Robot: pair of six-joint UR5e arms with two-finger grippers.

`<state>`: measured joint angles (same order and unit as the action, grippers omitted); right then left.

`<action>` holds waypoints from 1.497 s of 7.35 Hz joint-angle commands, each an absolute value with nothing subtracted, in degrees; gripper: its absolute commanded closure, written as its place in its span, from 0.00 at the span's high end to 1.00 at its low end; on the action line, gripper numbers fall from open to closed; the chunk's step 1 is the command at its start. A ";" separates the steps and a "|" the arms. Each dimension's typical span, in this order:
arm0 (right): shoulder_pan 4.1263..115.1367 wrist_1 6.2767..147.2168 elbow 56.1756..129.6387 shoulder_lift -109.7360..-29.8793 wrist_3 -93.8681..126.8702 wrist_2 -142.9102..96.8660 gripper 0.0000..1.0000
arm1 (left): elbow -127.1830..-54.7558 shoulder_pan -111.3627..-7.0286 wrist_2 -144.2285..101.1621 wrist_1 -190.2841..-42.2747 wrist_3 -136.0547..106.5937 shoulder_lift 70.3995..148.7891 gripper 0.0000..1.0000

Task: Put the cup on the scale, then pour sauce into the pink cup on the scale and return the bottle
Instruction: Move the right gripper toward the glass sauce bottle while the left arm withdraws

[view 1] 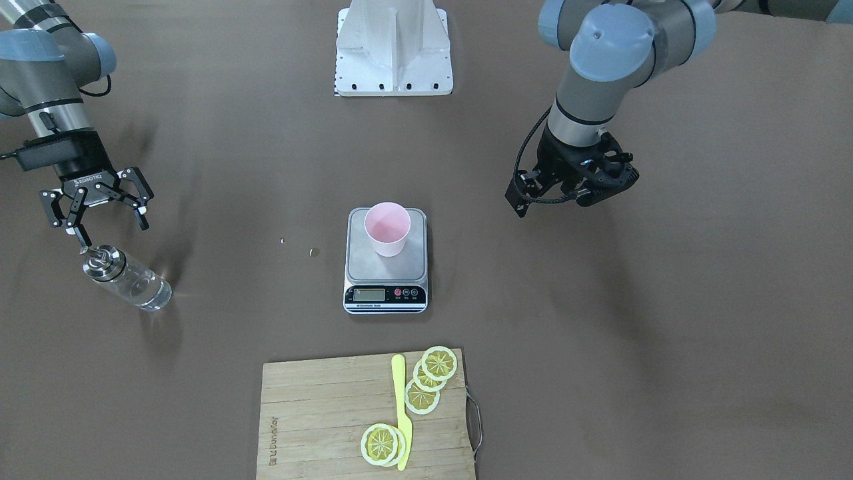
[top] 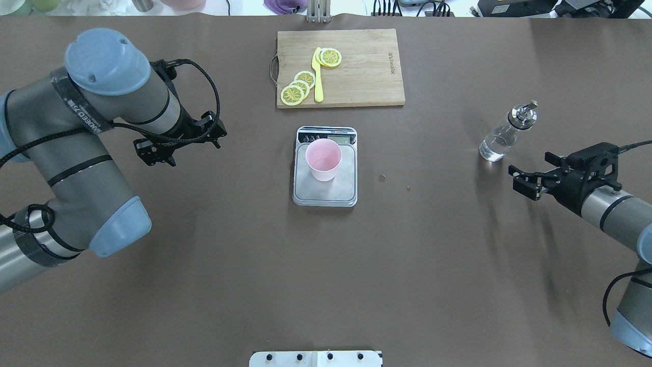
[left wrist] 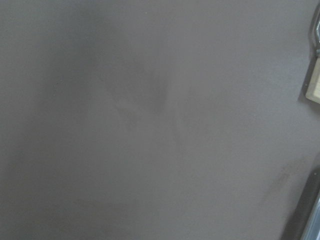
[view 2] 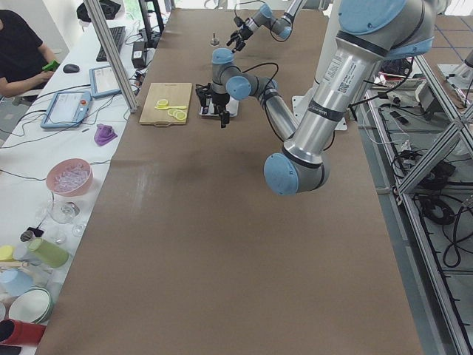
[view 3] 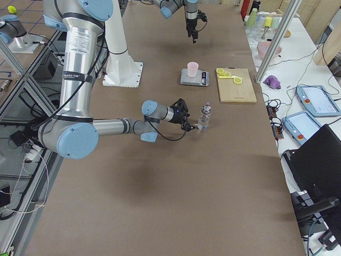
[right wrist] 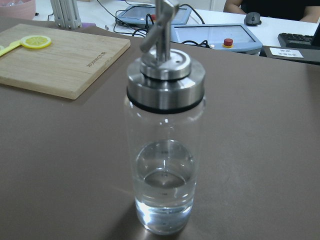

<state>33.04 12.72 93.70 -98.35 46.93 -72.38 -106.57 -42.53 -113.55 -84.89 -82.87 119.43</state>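
so the pink cup (top: 323, 159) is standing upright on the scale (top: 326, 196), right on the silver platform with bare platform showing all round its base. the display strip is on the side facing away from the robot. can't tell from any view whether there's anything in the cup

the bottle (top: 505, 133) is upright on the worktop (top: 326, 285), well off to the robot's right of the scale, with nothing touching it. the sauce (right wrist: 165, 197) is clear stuff filling roughly the bottom third (the wrist cam on that side looks straight at it, shiny metal cap and thin spout on top)

the right arm (top: 611, 209) comes in low, and the right jaws are spread wide with nothing between them. they sit just beside the bottle on the robot's side of it, not around it

the left arm (top: 91, 142) hangs over the worktop on the other side of the scale, well apart from the cup. the left jaws point down at bare worktop and they're spread wide

past the scale there's a wooden cutting board (top: 367, 71) with some lemon slices (top: 300, 84) and a yellow knife (top: 318, 76) lying on it. also a couple of tiny spots (top: 382, 177) on the worktop between the scale and the bottle
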 commanded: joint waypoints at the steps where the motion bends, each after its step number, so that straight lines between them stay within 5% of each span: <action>1: 32.78 12.66 92.20 -96.42 46.93 -71.10 0.99 | -106.61 -42.98 -113.55 -84.90 -81.92 119.36 0.98; 11: 33.74 8.26 82.54 -89.66 44.74 -69.08 0.99 | -106.52 -43.95 -113.55 -84.73 -79.37 119.18 0.98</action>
<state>33.20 9.54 84.09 -90.96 45.09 -68.92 -106.51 -43.92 -113.55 -84.73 -79.49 119.19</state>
